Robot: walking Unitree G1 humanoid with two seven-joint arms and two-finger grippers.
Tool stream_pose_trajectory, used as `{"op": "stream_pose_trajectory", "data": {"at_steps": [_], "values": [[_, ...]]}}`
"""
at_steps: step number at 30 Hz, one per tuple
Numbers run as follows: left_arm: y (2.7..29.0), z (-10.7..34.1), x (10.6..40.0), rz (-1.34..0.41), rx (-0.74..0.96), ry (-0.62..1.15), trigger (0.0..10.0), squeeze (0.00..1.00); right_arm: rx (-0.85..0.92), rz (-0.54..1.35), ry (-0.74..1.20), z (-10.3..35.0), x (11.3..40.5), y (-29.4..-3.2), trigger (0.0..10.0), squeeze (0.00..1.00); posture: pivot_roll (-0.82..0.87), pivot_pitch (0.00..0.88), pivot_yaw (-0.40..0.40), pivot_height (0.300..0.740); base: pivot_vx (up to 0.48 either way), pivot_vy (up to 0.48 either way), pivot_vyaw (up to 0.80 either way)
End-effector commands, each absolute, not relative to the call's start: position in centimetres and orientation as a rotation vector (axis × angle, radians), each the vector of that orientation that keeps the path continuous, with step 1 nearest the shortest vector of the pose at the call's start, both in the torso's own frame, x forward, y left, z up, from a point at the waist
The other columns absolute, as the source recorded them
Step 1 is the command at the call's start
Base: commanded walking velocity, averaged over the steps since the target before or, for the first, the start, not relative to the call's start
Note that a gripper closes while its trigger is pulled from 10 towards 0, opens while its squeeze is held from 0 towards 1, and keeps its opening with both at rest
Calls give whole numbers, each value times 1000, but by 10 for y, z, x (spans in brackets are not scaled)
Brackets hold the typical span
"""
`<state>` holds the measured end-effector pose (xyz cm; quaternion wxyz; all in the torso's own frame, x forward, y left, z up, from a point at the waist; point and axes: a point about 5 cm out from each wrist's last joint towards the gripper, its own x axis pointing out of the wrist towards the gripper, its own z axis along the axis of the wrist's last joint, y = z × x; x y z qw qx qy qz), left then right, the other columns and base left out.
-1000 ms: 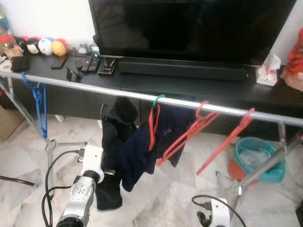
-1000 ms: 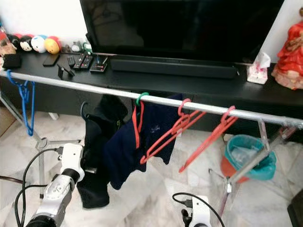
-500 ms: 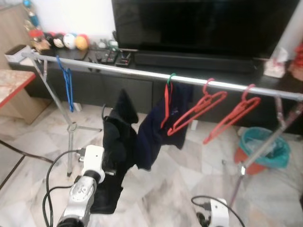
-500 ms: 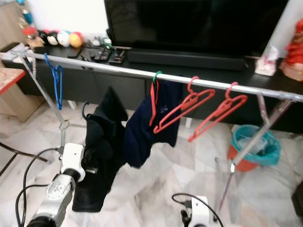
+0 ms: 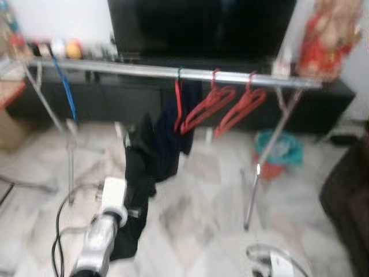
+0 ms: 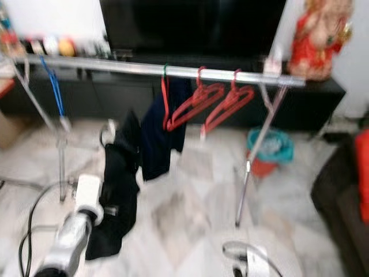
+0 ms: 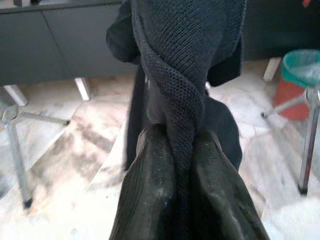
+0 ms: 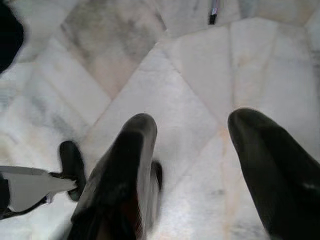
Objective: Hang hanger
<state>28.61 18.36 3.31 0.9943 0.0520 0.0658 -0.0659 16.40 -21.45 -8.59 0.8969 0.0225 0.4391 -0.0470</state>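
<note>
Blue hanger (image 5: 64,92): hung near the left end of the silver rail (image 5: 144,71), just inside the rack's left leg.

Left gripper (image 7: 172,150): raised low in front of the rail's left half, its two black fingers (image 7: 145,200) clamped on a dark knitted garment (image 5: 135,190). The garment drooped below the gripper toward the marble floor (image 5: 190,219). A black hook (image 5: 128,137) showed at the garment's top, below the rail and not on it; whether it belonged to a hanger inside the cloth could not be told through the blur.

Navy garment (image 5: 173,141): hung from a red hanger with a green hook (image 5: 179,72) at about the middle of the rail, touching the dark knitted garment at its lower left.

Two red hangers (image 5: 222,104): bare, hung side by side just right of the navy garment, both tilted down to the left.

Teal bin (image 5: 278,149): stood on the floor beyond the rack's right leg.

Red figurine (image 5: 328,37): stood at the right end of the black TV cabinet (image 5: 323,107), behind the rail.

Right gripper (image 8: 192,165): held low over the floor, fingers well apart, nothing between them.
</note>
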Motion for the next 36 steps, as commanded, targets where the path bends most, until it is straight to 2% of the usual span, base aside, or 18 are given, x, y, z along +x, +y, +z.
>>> {"op": "stream_pose_trajectory", "data": {"at_steps": [1,8,30,36], "values": [[183,42,291,-124,93,92,10000,0,58,-107,926,-88,159,-215,10000,0,-53,0,19,740,-375,0,0],[184,42,291,-118,94,90,10000,0,62,-97,925,-89,162,-206,10000,0,-50,0,16,740,-332,0,0],[180,39,288,-119,67,112,10000,0,65,-72,876,-78,193,-185,10000,0,-49,0,20,740,0,0,0],[179,40,288,-125,65,113,10000,0,67,-74,876,-79,193,-183,10000,0,-48,0,23,740,0,258,0]]}}
